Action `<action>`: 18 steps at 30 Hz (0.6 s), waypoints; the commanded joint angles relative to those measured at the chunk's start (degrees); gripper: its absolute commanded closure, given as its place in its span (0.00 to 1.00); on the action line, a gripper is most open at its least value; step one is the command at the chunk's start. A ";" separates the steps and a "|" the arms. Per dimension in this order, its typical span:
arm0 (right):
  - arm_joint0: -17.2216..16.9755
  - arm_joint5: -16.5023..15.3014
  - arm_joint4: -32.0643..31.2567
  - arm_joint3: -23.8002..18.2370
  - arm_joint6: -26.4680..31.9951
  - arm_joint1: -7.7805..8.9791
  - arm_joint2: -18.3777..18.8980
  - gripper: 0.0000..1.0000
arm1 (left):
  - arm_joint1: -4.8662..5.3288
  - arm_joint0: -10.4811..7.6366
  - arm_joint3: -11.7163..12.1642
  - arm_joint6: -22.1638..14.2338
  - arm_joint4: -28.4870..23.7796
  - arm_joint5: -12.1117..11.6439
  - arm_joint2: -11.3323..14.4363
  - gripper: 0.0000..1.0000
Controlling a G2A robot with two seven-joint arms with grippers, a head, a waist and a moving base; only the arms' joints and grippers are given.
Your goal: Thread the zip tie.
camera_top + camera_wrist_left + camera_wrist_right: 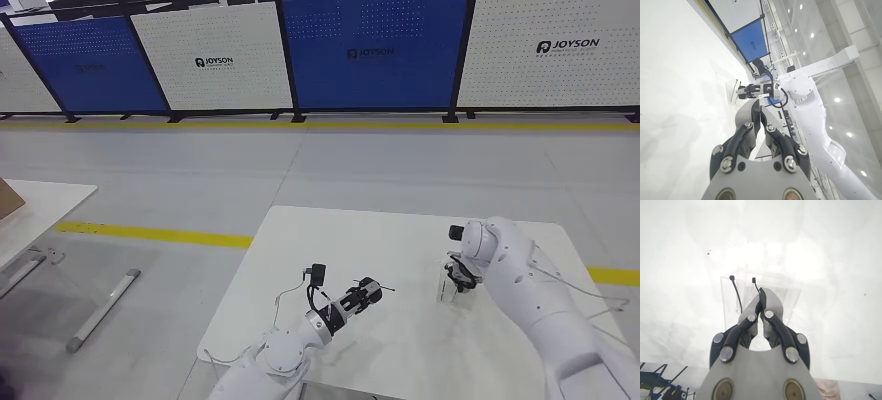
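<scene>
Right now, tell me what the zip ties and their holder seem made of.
Zip ties: likely nylon plastic, matte black; thin bending strips with moulded heads. Holder: probably clear acrylic, glossy; the table shows through it and its edges catch light.

The left arm is stretching up from the near edge with its forearm slanting to the right. The left gripper point(367, 293) is pointing right toward the other arm, its fingers pressing together on a thin black strip point(386, 290) that is sticking out past the tips. The right arm is bending in from the near right, its wrist turning leftward. The right gripper point(761, 295) is sitting well apart from the left one, its pads closing tight on the strap of a zip tie point(755, 284).
</scene>
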 commanded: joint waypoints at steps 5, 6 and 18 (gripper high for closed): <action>-1.06 -1.75 0.11 -2.80 -0.31 1.09 1.60 1.00 | 0.00 0.00 0.00 0.00 0.00 0.00 0.00 1.00; -1.42 -2.06 0.28 -3.78 -0.20 1.51 2.21 1.00 | 0.00 0.00 0.00 0.00 0.00 0.00 0.00 1.00; -11.29 0.91 -5.01 -25.18 0.80 9.23 13.03 1.00 | 0.00 0.00 0.00 0.00 0.00 0.00 0.00 1.00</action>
